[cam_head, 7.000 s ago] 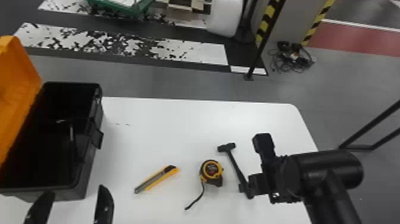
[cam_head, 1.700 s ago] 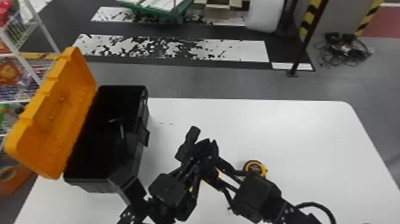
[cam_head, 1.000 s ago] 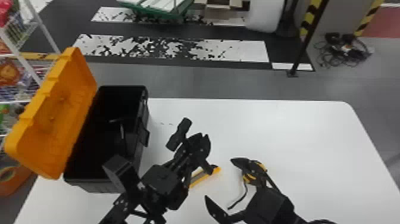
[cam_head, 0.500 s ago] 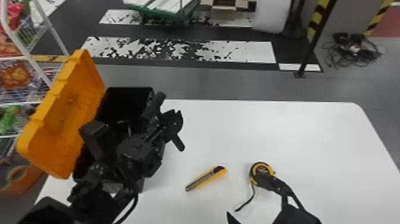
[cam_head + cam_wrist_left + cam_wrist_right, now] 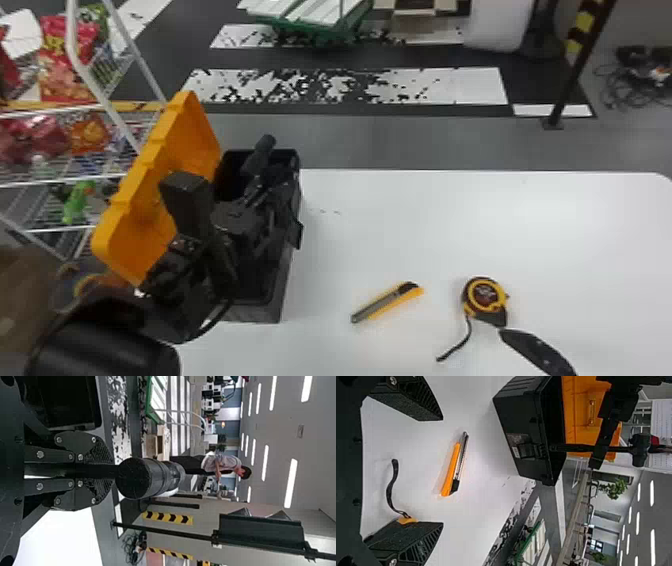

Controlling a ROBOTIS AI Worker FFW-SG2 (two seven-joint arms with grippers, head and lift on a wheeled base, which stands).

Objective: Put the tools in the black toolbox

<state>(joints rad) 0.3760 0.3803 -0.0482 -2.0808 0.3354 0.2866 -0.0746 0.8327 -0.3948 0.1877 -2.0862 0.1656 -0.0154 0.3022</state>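
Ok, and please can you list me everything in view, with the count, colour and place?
toolbox: one, black, table's left side
lid: one, orange, raised on the toolbox's left
hammer: one, black, over the toolbox
knife: one, yellow, grey and black, right of the toolbox
tape measure: one, yellow and black, right of the knife
table: one, white, below these
shelf rack: one, white, beyond the lid
snack bags: several, red and orange, on the rack
cart: one, green and white, far floor
cables: several, dark, floor far right
left end effector: one, black, shut on the hammer
right end effector: one, black, open by the tape measure
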